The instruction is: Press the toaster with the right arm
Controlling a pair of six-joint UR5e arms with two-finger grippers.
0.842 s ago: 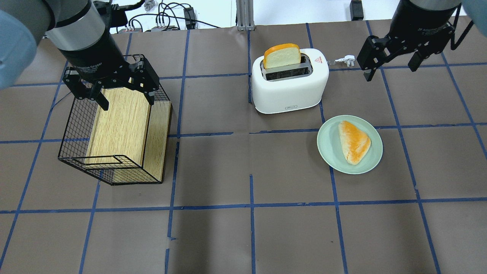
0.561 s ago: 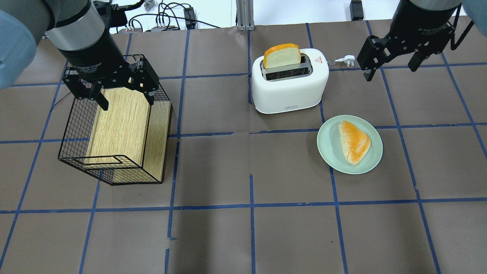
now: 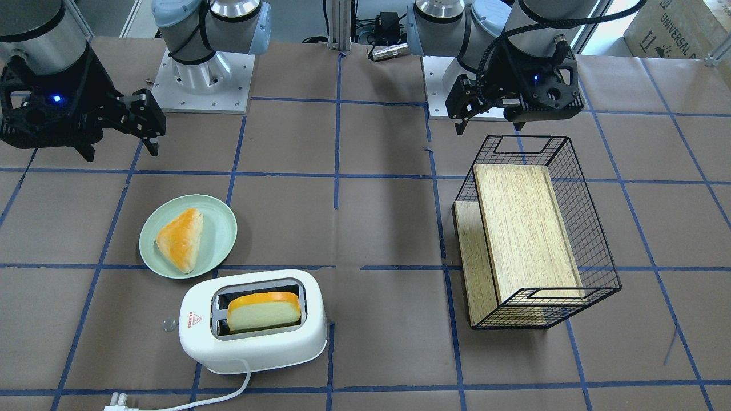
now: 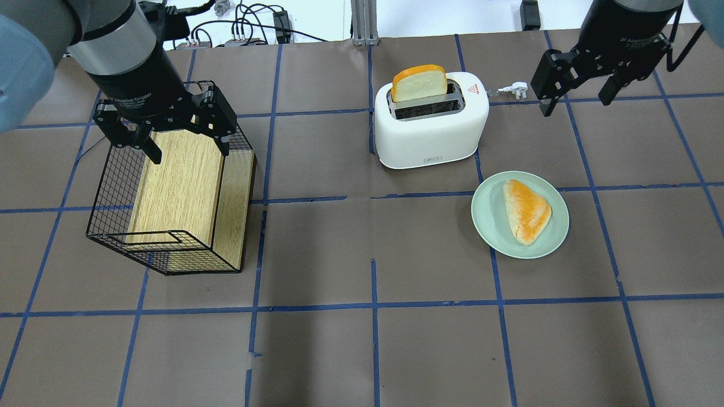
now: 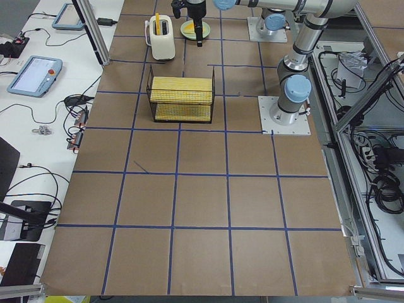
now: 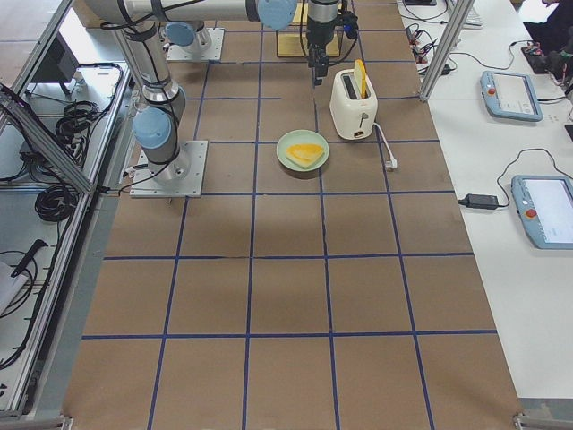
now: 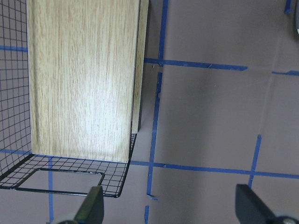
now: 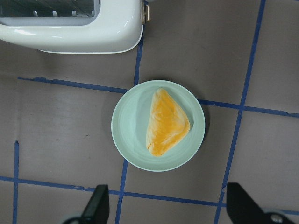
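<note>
1. White two-slot toaster [image 4: 430, 127] upright on the worktop [image 4: 362, 254], centre-far from the robot, just beyond the green plate [image 4: 486, 226]; bread slice [image 4: 419, 83] standing tall in the far slot, so lever judged to be up.
2. Right end effector [image 4: 574, 104] hovering well off the toaster's right-hand end, fingers spread apart, holding nothing; left end effector [image 4: 189, 154] likewise spread and empty above the wire basket [image 4: 113, 226].
3. Probably light, hollow plastic; smooth rounded shell, slippery — prone to skid or tip under a sideways shove.
4. No grasp needed; best contact the small clear lever knob [image 3: 168, 325] on the end nearest the right arm; press straight down — firmly, expecting spring resistance.
</note>
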